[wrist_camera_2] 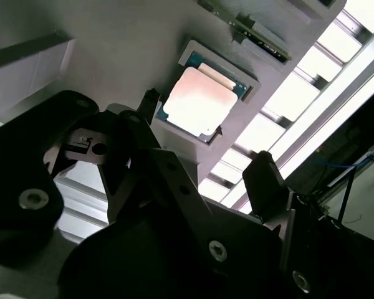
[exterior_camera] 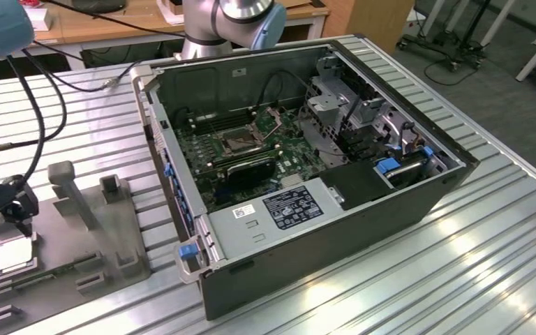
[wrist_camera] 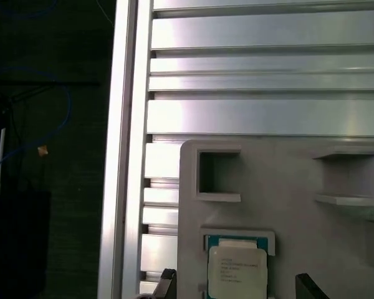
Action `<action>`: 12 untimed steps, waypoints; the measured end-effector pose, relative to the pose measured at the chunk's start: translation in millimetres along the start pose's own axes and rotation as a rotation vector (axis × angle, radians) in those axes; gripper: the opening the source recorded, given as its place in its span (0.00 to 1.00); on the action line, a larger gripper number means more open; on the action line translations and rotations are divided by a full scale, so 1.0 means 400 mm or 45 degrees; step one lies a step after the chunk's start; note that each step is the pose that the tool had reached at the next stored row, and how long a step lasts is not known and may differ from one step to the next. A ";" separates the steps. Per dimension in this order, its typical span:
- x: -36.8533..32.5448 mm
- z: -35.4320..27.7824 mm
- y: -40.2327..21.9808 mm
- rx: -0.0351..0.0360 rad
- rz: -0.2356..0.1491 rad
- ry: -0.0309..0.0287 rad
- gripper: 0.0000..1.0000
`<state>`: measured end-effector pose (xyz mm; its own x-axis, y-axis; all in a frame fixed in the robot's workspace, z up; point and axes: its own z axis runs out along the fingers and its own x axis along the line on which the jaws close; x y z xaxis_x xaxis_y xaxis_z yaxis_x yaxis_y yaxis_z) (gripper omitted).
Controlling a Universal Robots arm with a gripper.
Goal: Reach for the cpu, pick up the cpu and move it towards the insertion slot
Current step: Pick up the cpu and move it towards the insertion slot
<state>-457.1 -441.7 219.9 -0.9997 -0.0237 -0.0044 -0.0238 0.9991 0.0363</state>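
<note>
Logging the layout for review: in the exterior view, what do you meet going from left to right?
cpu → grey fixture post → blue latch → insertion slot → blue drive tab

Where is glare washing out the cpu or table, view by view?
Second wrist view: cpu face washed pinkish-white, table slats blown out, end effector a dark silhouette. First wrist view: cpu evenly lit, glare bands on table slats. Exterior view: cpu pale, soft reflections on table slats.
</note>
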 end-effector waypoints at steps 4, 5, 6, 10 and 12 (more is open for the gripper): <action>-0.001 0.018 -0.003 -0.0002 0.000 0.0029 0.82; -0.001 0.023 -0.003 -0.0003 0.000 0.0040 0.82; -0.001 0.028 -0.003 -0.0003 0.000 0.0055 0.82; -0.001 0.044 -0.004 -0.0005 0.000 0.0127 0.82; -0.001 0.049 -0.004 -0.0005 0.001 0.0157 0.82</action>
<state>-456.6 -442.6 200.1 -0.9997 -0.0237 0.0079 -0.0234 0.9991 0.0367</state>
